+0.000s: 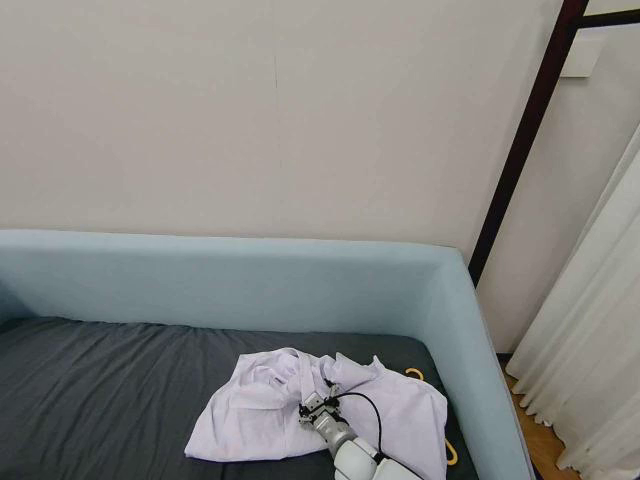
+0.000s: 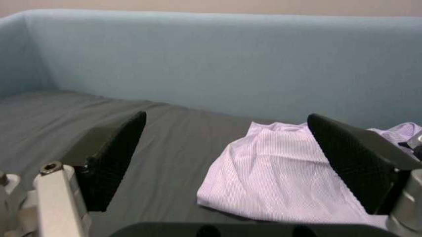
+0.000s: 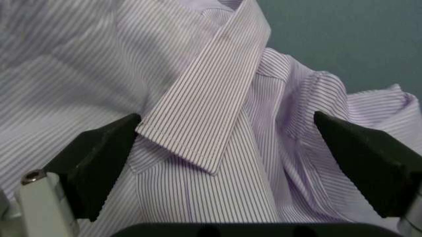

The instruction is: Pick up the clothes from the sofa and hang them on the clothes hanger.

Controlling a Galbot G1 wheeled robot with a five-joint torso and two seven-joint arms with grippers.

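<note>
Poised for the pick-up, with right gripper (image 3: 228,121) spread astride the collar (image 3: 197,113) of the shirt (image 1: 270,415) on the sofa (image 1: 250,280) and left gripper (image 2: 228,120) likewise spread but held up away from it; probably calls for lowering, then pinching.

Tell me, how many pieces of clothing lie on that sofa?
1: a striped lilac shirt, crumpled on the dark seat near the right end of the sofa, under the open jaws of the right gripper. Others may hide beneath.
</note>
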